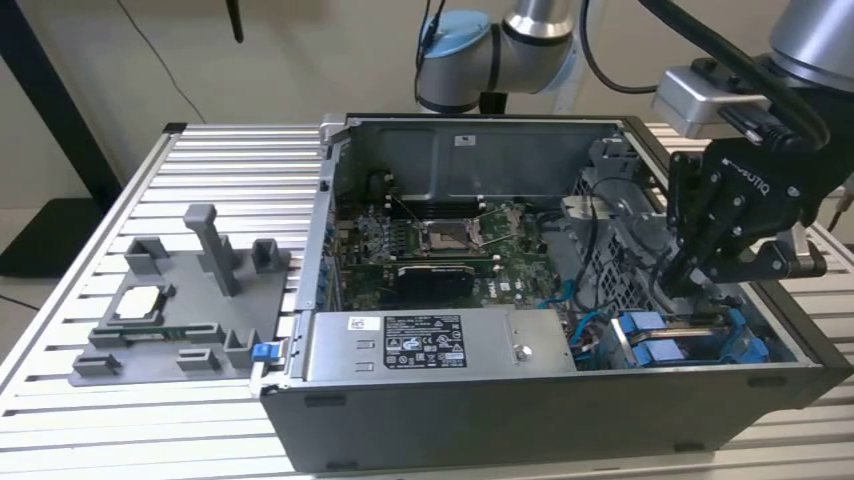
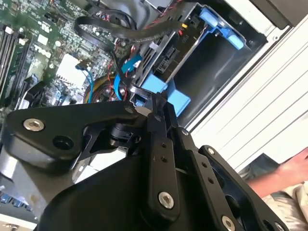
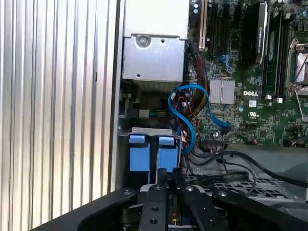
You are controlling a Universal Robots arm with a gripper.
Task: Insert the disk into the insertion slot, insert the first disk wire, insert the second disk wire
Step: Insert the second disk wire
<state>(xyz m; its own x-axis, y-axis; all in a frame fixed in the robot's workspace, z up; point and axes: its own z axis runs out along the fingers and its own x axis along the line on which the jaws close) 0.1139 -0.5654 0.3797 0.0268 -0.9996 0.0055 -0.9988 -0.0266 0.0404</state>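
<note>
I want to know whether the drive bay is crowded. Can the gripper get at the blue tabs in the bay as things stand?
Probably yes. The gripper is already down inside the open case, right above the blue tabs, and nothing lies between them. A blue cable loops beside the bay and could brush it.

Open computer case [image 1: 534,400], green motherboard [image 1: 441,240], grey fixture tray [image 1: 187,300], slatted table [image 1: 80,400]

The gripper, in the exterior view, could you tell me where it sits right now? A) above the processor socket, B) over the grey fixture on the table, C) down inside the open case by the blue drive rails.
C: the gripper reaches into the computer case near the blue rails at the exterior view's right.
</note>
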